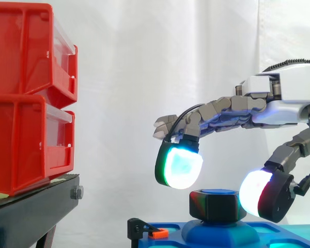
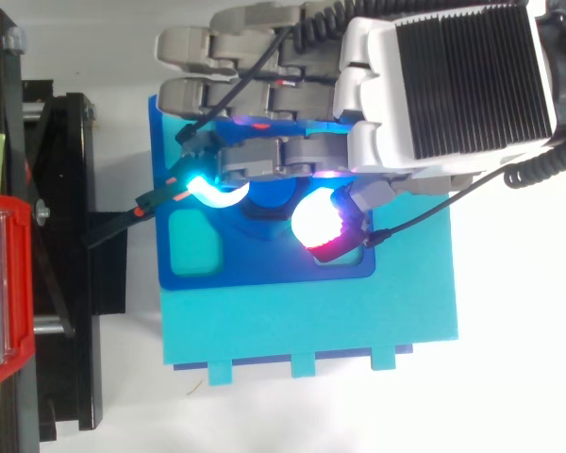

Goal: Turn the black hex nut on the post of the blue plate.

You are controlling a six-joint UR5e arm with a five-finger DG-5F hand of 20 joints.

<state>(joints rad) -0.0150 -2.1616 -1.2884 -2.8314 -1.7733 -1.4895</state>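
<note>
2 stacked red plastic bins (image 1: 26, 98) sit on a black stand (image 1: 31, 206) at the left of the side view, well apart from the work. A white curtain (image 1: 144, 62) hangs behind.

The grey-and-white robot hand (image 1: 279, 98) reaches in from the right, level above the work. Its fingers are stretched out leftward and bent only a little. 1 glowing cyan-green fingertip pad (image 1: 178, 165) points down, above and to the left of the nut with a clear gap. The thumb's white-and-red glowing pad (image 1: 258, 194) hangs low at the nut's right side, just beside it. Whether it touches the nut cannot be told. The hand is spread and has nothing in its grasp.

In the top view a flat light-cyan base (image 2: 311, 326) lies under the darker blue rectangular plate (image 2: 264, 269), which has a cyan rectangular recess (image 2: 193, 245) near its left end. The hand covers the plate's upper half.

The black hex nut (image 1: 217, 205) sits upright on the plate's rounded blue post (image 1: 219, 231), with the post's blue top showing through its bore. A small orange tab (image 1: 158, 234) in a black clip lies at the plate's left edge.

As a judgement, the task is at an early stage. The hand is placed around the nut, finger on 1 side and thumb on the other, but no pinch is made and no turning can be read from the nut. What is left is to close finger and thumb on opposite flats, then rotate the nut on the post.
</note>
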